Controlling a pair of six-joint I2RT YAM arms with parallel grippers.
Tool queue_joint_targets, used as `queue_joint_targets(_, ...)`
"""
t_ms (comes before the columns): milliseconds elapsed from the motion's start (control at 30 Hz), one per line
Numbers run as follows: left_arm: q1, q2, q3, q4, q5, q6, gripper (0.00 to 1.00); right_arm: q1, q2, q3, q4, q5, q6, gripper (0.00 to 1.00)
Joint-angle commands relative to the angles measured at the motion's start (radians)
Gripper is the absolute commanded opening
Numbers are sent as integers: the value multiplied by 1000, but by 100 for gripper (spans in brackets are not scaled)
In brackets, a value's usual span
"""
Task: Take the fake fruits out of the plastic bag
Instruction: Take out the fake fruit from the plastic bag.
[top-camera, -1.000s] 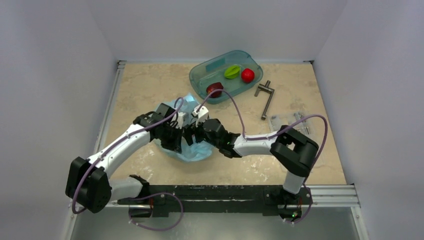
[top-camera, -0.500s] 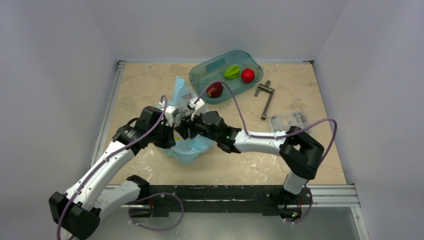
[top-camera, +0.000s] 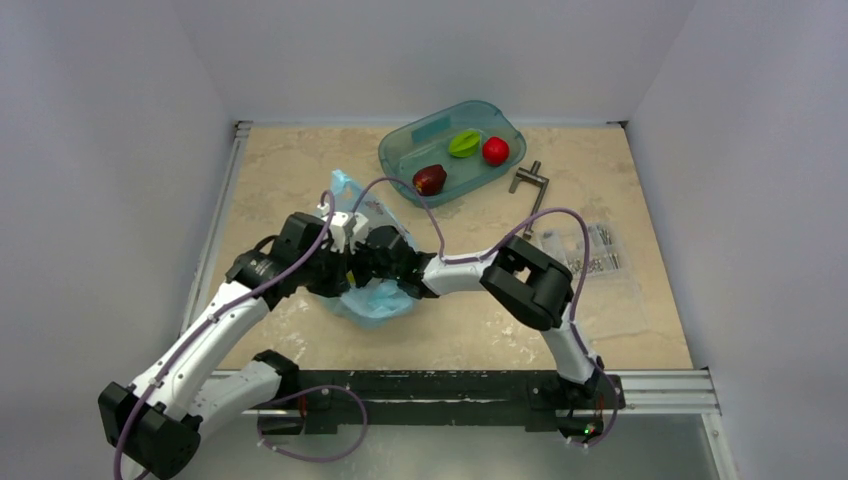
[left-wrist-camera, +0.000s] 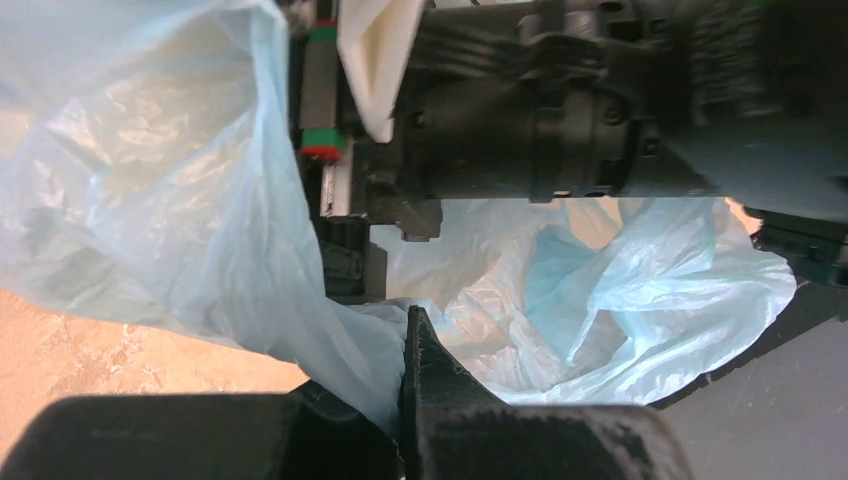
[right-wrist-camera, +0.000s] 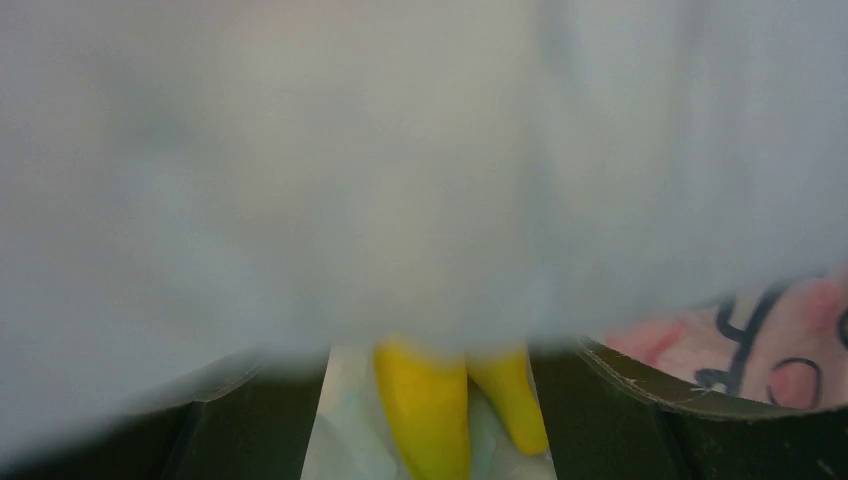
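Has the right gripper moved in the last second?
Yes. The right gripper has shifted left, deeper into the plastic bag, farther from the clear packet.

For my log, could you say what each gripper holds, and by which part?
The left gripper pinches a fold of the bag. The right gripper is inside the bag, the banana between its jaws; the jaws are open, not gripping it.

Legible text: none I can read. Plastic bag (right-wrist-camera: 762, 352): pink-and-black print, only partly seen, undecipherable.
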Motion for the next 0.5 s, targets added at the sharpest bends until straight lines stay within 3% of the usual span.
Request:
queue_joint_targets(0, -3, 14, 17, 20, 18, 5, 0, 5, 45, 72, 30, -69, -28, 74)
queue_joint_targets(167, -3, 11, 15, 22, 14, 5, 0, 5, 101, 102, 29, -49, -18, 72)
queue_joint_targets(467, -3, 23, 22, -1, -56, -10, 0, 0, -31, 81, -11, 20, -8, 24)
